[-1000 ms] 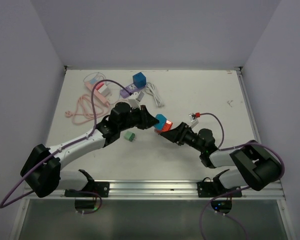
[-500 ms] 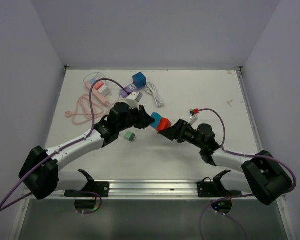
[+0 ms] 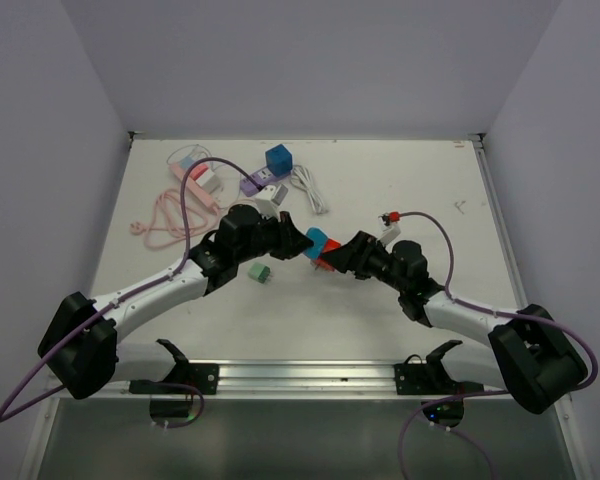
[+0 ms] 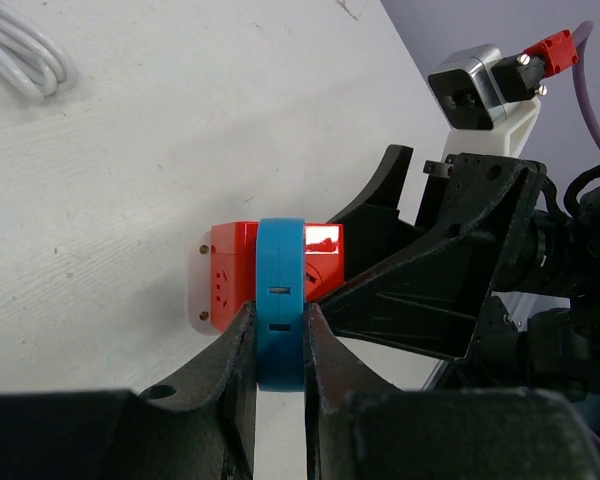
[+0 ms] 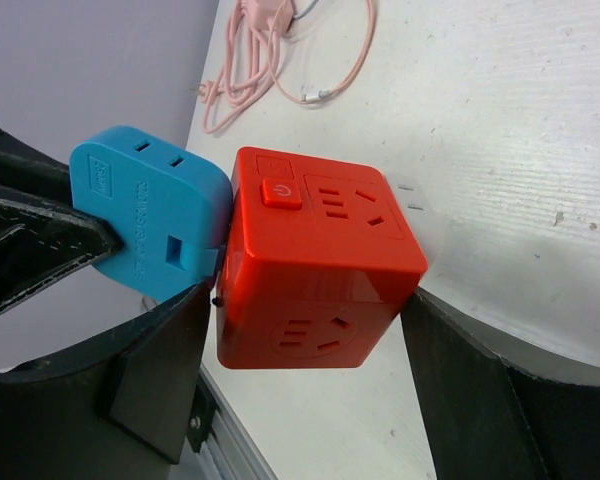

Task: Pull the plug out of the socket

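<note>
Blue plug [image 4: 280,300] in left fingers [image 4: 223,372] | right fingers [image 5: 160,385] flank red socket [image 5: 320,270]

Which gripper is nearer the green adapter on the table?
Left. The left gripper, shut on the blue plug, sits just right of the green adapter; the right gripper is farther right.

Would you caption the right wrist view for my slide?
Right tool flanks the red socket, blue plug attached.
</note>
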You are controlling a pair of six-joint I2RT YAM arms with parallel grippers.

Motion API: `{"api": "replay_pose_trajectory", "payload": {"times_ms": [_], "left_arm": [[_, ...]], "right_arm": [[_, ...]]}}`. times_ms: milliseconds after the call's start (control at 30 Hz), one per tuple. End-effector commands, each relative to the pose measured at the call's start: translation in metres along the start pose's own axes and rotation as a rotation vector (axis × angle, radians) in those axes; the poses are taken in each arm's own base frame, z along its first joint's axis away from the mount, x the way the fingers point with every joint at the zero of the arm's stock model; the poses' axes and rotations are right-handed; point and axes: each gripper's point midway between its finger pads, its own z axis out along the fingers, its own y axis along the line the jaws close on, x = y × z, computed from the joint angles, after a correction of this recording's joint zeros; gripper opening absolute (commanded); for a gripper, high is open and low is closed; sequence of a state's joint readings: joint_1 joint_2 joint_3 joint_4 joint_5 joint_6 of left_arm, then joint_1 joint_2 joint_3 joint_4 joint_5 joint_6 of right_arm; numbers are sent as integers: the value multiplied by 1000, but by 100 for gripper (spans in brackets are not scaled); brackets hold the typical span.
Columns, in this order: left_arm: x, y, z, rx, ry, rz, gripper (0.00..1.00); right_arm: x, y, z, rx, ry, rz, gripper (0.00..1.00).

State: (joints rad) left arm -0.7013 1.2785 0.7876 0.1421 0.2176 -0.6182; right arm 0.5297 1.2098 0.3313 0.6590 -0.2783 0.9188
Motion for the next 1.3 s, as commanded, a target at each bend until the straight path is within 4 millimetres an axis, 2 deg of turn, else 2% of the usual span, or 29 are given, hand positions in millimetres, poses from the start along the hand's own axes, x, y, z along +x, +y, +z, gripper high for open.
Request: {"api": "replay_pose_trajectory", "payload": {"times_ms": [0, 33, 133, 167, 233, 267, 300, 367, 400, 433, 500, 533, 633, 700, 767, 867, 900, 1000, 1067, 1267], "left_arm": [[-28, -34, -8, 126, -85, 9, 0], [-26, -33, -7, 124, -82, 8, 0], [-23, -31, -8, 122, -78, 7, 0], [-21, -31, -7, 121, -75, 7, 0], [-20, -29, -7, 115, -69, 13, 0], [-20, -28, -7, 108, -70, 15, 0], [-19, -27, -7, 106, -66, 26, 0], [-16, -24, -8, 91, -52, 34, 12], [-17, -23, -8, 86, -51, 43, 19], [-14, -22, -9, 81, -41, 45, 38], [-14, -20, -9, 73, -31, 55, 53], [-11, -19, -10, 65, -18, 56, 65], [-10, -16, -10, 55, -7, 58, 80], [-6, -16, -8, 57, 13, 54, 82], [0, -13, -4, 52, 43, 45, 81], [5, -12, -1, 52, 75, 28, 69], [5, -13, 0, 52, 76, 27, 61], [2, -15, 0, 50, 66, 27, 46], [3, -15, 3, 54, 72, 25, 40], [8, -20, 10, 62, 80, 32, 0]], "right_arm": [[-24, 18, 6, -39, -78, -28, 77], [-25, 19, 6, -44, -79, -28, 75], [-25, 21, 7, -51, -79, -30, 59], [-26, 22, 7, -55, -79, -32, 46], [-25, 24, 6, -63, -73, -38, 31], [-23, 24, 6, -62, -67, -40, 17], [-25, 26, 4, -65, -68, -58, 10], [-24, 25, 3, -53, -50, -88, 0], [-24, 27, 2, -54, -46, -100, 0], [-26, 31, -1, -63, -49, -115, 0], [-25, 32, -3, -57, -31, -153, 0], [-24, 31, -5, -47, -21, -160, 0], [-26, 35, -7, -48, -11, -204, 0], [-24, 37, -8, -50, 10, -222, 0], [-25, 39, -8, -52, 14, -229, 0], [-27, 38, -9, -36, 17, -248, 0], [-28, 38, -10, -29, 13, -255, 0], [-31, 34, -11, 4, 13, -276, 0], [-34, 33, -11, 27, 15, -290, 0], [-41, 23, -14, 121, 12, -332, 0]]}}
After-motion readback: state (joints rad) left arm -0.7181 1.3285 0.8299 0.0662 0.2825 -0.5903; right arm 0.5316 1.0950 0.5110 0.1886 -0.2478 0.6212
